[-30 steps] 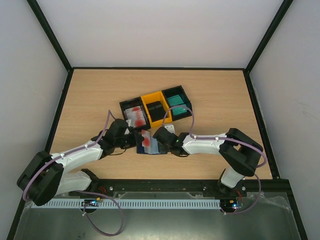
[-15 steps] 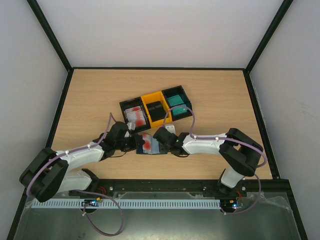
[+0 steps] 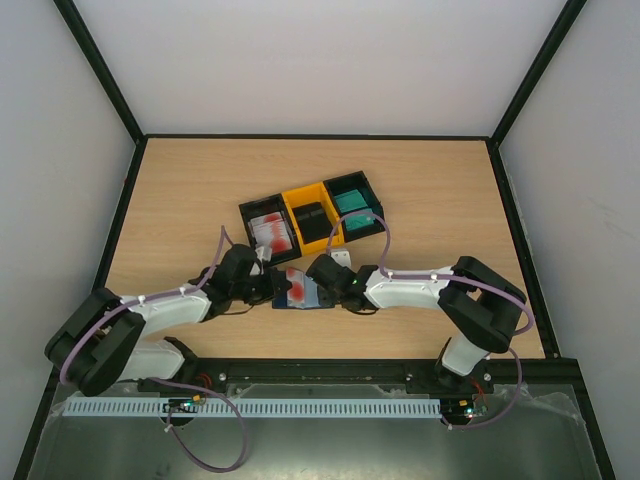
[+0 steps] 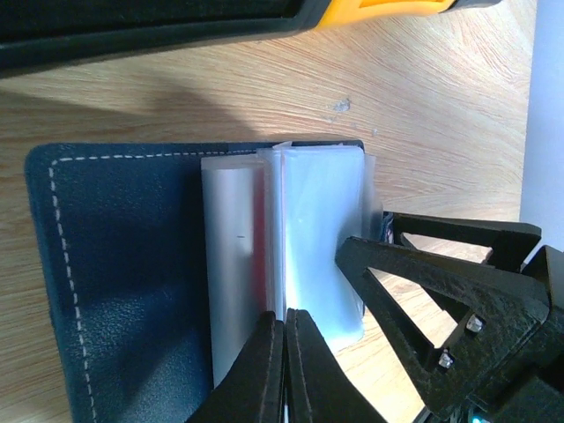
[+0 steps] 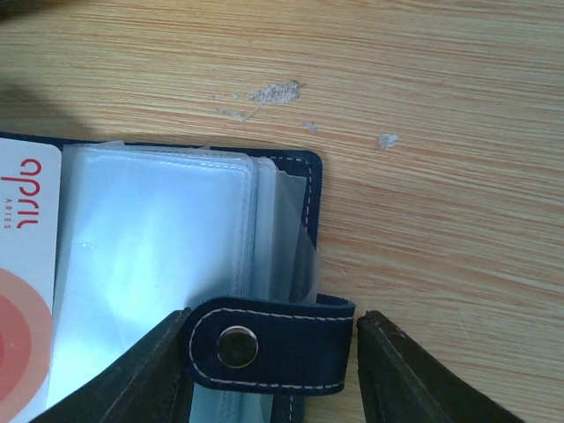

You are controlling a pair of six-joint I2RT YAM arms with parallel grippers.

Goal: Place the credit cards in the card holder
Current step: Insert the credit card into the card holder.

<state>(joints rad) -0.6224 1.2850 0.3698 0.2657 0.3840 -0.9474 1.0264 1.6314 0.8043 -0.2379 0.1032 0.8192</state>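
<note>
The dark navy card holder (image 3: 303,291) lies open on the table between my two grippers, its clear sleeves (image 5: 150,229) facing up. My left gripper (image 4: 284,339) is shut on the edge of a white card with red blotches (image 3: 292,284), whose far end lies among the sleeves. The card also shows in the right wrist view (image 5: 26,291). My right gripper (image 5: 269,352) is open, one finger on each side of the holder's snap tab (image 5: 282,345). Its fingers (image 4: 441,291) show in the left wrist view at the holder's right edge.
Three joined bins stand behind the holder: a black one with white and red cards (image 3: 268,230), a yellow one with black cards (image 3: 312,222), and a black one with teal cards (image 3: 353,203). Black frame rails edge the table.
My left gripper has edged down, towards the holder, with the card in it. The right arm and the holder have stayed in place.
</note>
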